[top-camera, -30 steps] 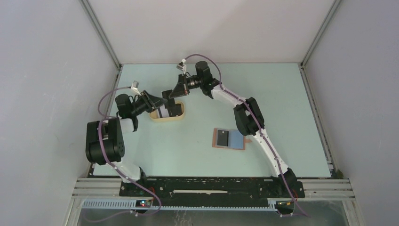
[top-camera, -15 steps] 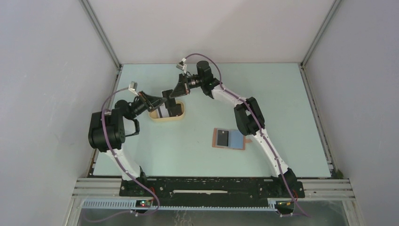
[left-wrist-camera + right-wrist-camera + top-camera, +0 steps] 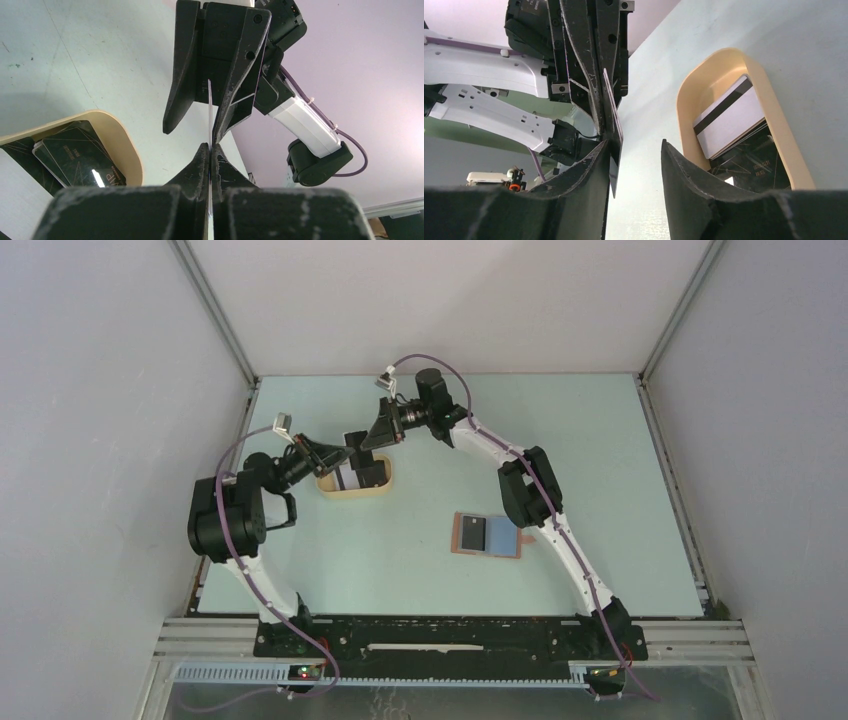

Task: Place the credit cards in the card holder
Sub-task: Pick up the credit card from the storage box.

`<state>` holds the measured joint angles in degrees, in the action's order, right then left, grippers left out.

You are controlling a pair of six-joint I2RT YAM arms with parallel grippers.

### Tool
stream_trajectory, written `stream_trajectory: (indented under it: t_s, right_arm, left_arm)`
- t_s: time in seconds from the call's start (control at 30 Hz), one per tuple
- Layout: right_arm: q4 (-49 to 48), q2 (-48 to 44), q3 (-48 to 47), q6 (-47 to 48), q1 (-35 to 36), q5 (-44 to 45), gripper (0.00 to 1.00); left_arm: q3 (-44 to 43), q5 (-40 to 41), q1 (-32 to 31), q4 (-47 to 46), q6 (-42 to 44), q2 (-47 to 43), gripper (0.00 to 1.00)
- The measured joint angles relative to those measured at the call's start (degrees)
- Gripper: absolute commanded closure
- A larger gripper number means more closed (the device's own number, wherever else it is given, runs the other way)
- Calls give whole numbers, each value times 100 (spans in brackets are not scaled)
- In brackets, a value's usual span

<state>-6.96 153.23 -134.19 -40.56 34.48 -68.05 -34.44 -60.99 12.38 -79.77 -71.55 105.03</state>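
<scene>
The held card (image 3: 209, 112) is a thin, flat plastic rectangle, roughly level, its broad face up. The left gripper (image 3: 210, 150) is fully closed on one end. The right gripper (image 3: 631, 145) stands part open around the opposite end, with the card against one finger and clear of the other. Below them, a beige tray (image 3: 352, 491) contains the other cards (image 3: 729, 117). The brown wallet (image 3: 500, 538) lies open, well apart.
</scene>
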Motion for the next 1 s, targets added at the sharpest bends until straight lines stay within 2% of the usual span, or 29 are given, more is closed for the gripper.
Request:
stream_trajectory:
  t_s: [0.1, 0.2, 0.33, 0.4, 0.67, 0.83, 1.0]
  right_arm:
    - [195, 0, -20, 164, 9, 37, 49]
    - [442, 0, -44, 323, 28, 90, 51]
    - [603, 0, -83, 483, 63, 157, 67]
    - [636, 0, -111, 529, 79, 168, 70]
    - [761, 0, -129, 575, 85, 227, 80]
    - [734, 0, -129, 535, 81, 205, 100]
    - [560, 0, -140, 428, 74, 26, 100]
  left_arm:
    - [0, 72, 2, 122, 131, -7, 100]
    - [0, 203, 2, 688, 586, -142, 100]
    - [0, 446, 2, 1851, 1408, -599, 100]
    - [0, 531, 2, 2225, 1690, -782, 100]
    - [0, 546, 2, 2503, 1930, -863, 100]
    - [0, 533, 2, 2452, 1902, -863, 89]
    - [0, 533, 11, 2332, 1792, -837, 69]
